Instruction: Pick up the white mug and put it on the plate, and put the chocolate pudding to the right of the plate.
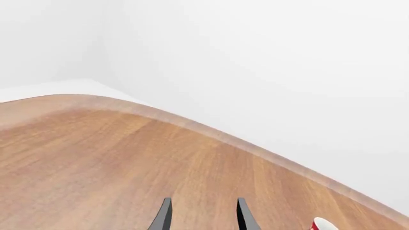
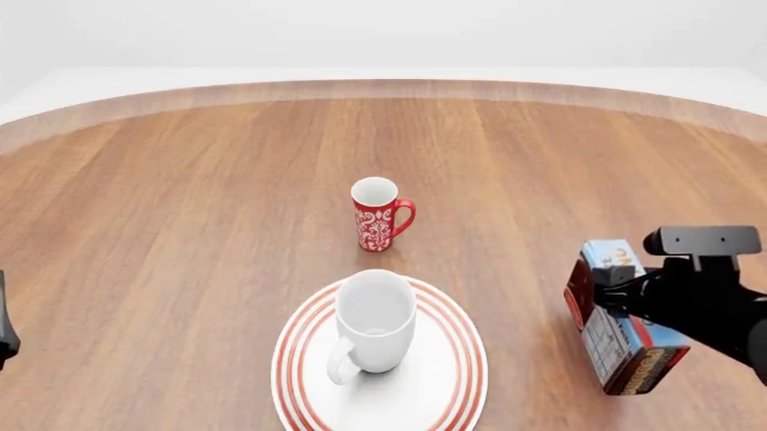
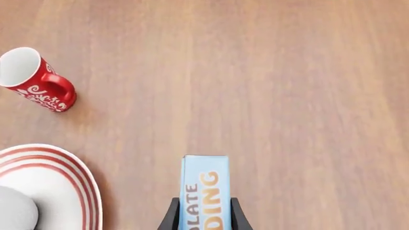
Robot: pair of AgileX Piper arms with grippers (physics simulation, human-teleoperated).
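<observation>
Right now we have the white mug [image 2: 376, 321] standing upright on the plate [image 2: 462, 382], its handle turned toward the near edge of the table [image 2: 180, 224] and its mouth open to the camera. That plate sits at the near centre of the front view, red rings showing all round its rim. Behind it, well apart, we see the red mug [image 2: 379, 214] with its white floral pattern, upright, handle pointing to the right.

Over on the right, we find the right gripper [image 2: 612, 296] pinching the chocolate pudding [image 2: 613, 332], one finger pressed to each side of the carton. In the right wrist view we look straight down the carton's light blue face (orange lettering running along it), and the black fingers [image 3: 171, 218] hug it on both flanks. From the front view the carton hangs to the right of the plate, near it but apart from it; we cannot tell whether its lower corner touches the wood.

On the left, only a dark sliver of the left arm [image 2: 5, 328] shows at the frame edge. Its wrist view gives us the left gripper [image 1: 203, 213] with its two fingertips spread and nothing between them, bare wood and the curved far table edge beyond, plus a scrap of red mug at the corner.
</observation>
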